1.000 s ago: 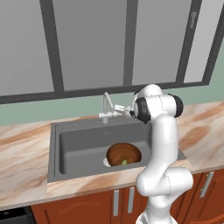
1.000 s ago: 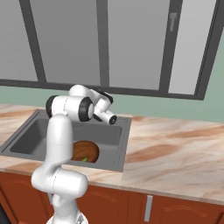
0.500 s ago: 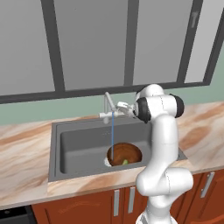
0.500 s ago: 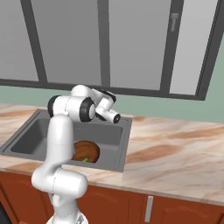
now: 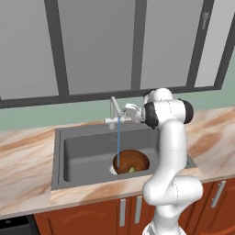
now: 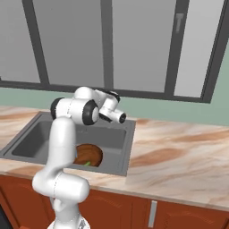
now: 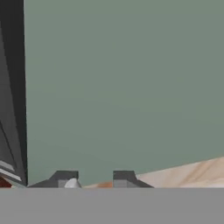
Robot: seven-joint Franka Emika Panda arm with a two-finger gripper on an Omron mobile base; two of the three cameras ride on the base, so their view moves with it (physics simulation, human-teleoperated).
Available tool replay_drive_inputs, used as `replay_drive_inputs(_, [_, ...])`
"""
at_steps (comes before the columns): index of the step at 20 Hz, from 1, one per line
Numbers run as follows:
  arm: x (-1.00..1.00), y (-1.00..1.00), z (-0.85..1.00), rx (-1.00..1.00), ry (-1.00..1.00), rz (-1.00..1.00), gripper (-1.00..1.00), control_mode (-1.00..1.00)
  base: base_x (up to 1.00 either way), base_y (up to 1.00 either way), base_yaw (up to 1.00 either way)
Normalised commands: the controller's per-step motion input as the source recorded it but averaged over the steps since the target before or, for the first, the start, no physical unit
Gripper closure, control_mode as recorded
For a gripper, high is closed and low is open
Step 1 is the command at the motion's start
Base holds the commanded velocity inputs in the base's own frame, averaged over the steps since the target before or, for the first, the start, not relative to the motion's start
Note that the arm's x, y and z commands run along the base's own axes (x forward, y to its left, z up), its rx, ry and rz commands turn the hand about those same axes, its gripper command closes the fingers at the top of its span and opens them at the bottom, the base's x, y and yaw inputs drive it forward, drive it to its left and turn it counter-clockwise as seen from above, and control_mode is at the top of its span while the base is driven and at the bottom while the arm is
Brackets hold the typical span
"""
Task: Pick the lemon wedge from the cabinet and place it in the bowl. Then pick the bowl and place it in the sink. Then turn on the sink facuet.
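Your gripper point(image 5: 131, 111) sits at the faucet point(image 5: 114, 111), whose pale tip shows at 7 o'clock by the fingertips point(image 7: 64, 178); the jaws stand apart, gripping nothing. Water point(image 5: 118, 140) streams into the bowl point(image 5: 131, 161) in the sink point(image 5: 78, 156).

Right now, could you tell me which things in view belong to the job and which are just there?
Job: dark grey metal sink; glossy dark brown wooden bowl in it; tiny yellow-green lemon wedge in the bowl; slim silver faucet, water running; gripper beside it.
Just there: marbled counter; red-brown low cabinets.
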Motion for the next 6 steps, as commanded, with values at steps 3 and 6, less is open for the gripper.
replay_drive_inputs(3, [0.0,-0.56,-0.4,0.09,0.11,0.0,1.0,-1.0,0.0,0.0,0.0])
replay_drive_inputs(6, [0.0,-0.4,-0.24,0.12,0.05,0.0,1.0,-1.0,0.0,0.0,0.0])
